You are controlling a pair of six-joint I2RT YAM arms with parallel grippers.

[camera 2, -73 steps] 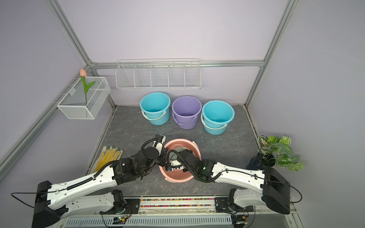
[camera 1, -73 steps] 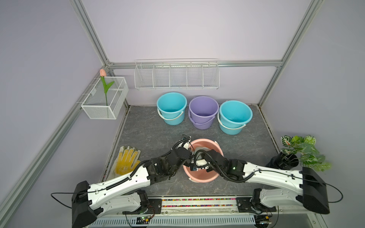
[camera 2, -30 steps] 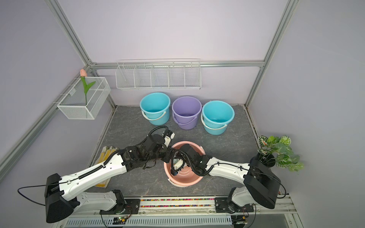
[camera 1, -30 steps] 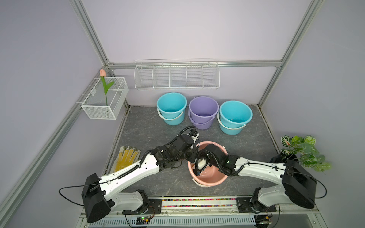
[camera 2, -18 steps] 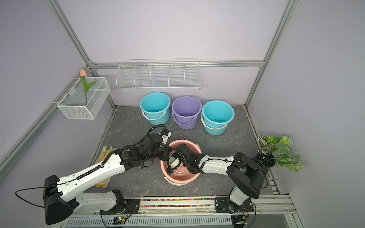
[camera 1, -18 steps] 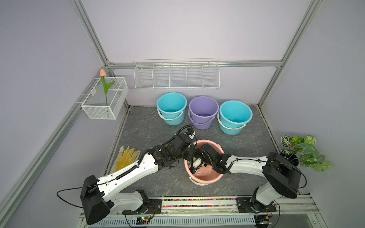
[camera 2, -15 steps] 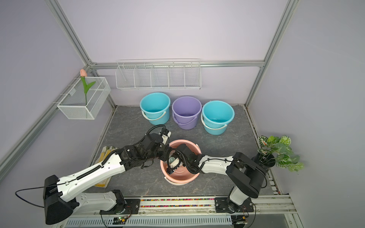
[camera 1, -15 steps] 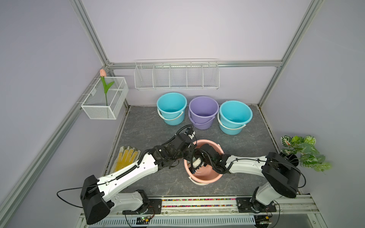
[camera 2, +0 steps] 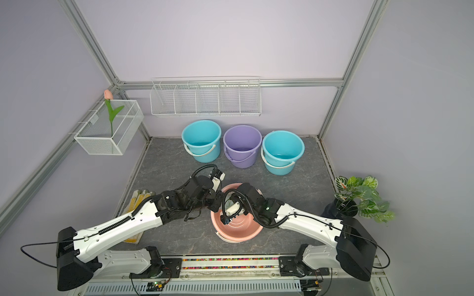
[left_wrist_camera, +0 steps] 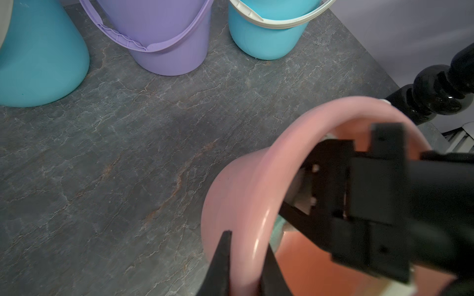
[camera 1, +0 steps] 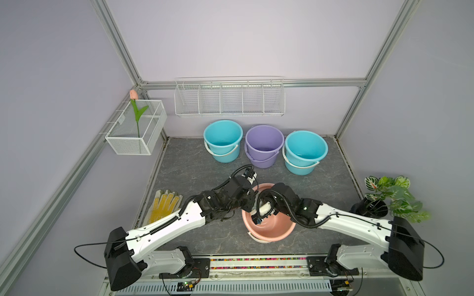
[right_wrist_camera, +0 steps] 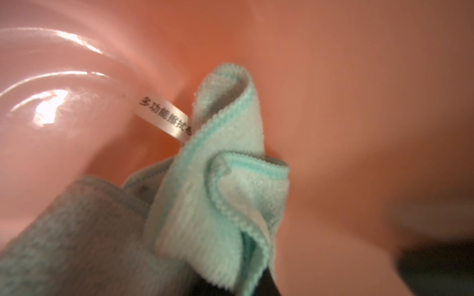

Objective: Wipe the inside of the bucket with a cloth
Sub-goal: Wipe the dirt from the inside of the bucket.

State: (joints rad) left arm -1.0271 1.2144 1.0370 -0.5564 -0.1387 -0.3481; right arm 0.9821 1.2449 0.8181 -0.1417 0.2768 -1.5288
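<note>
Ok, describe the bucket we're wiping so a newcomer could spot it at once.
On the grey marbled table, a row of teal and purple buckets lines the back wall. In front of that row, alone toward the front edge, is the bucket. It is the only pink one, with the mint cloth inside and the left tool clamped on its rim.

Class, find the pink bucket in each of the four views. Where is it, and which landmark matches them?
Top view: pink bucket low centre, between both arm tips.
Top view: pink bucket low centre likewise.
Left wrist: its rim pinched by the left gripper.
Right wrist: its inner wall fills the picture behind the cloth.
Shared landmark: purple bucket, in all but the right wrist.
</note>
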